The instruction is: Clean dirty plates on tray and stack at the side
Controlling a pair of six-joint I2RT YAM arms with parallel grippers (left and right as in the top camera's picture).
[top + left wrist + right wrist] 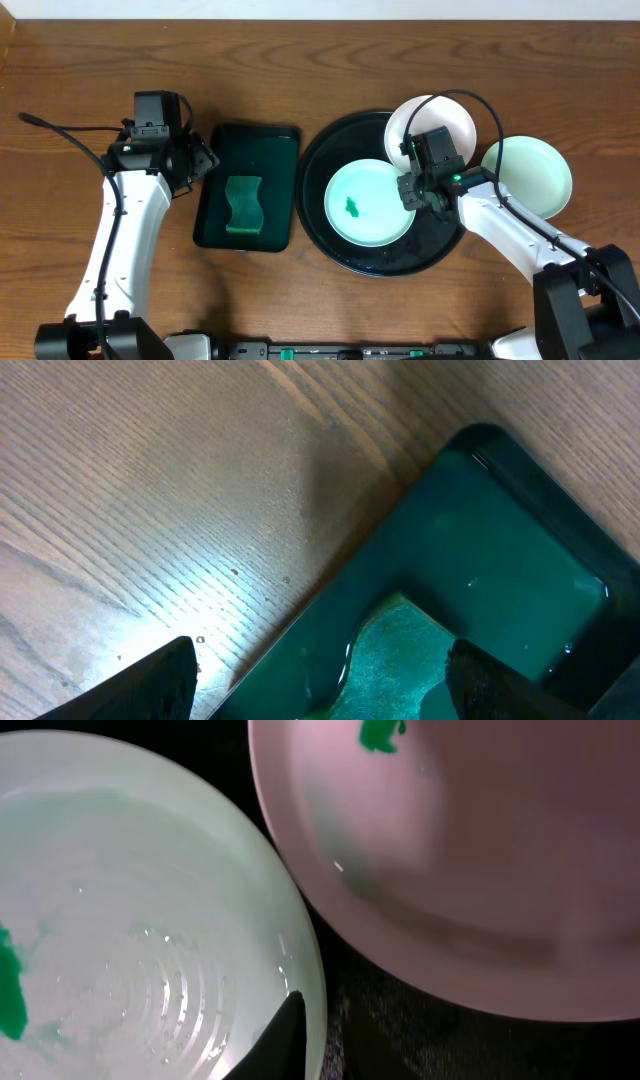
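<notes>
The left gripper (325, 680) hangs with fingers apart just left of the sponge (400, 640); it should drop squarely before closing. The right gripper (412, 192) sits at the rim of the smeared mint plate (365, 205) on the tray (315, 170); whether it is clamped I cannot tell.

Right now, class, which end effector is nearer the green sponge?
Left. The left end effector hovers just left of the sponge; the right end effector is at the mint plate on the black tray.
</notes>
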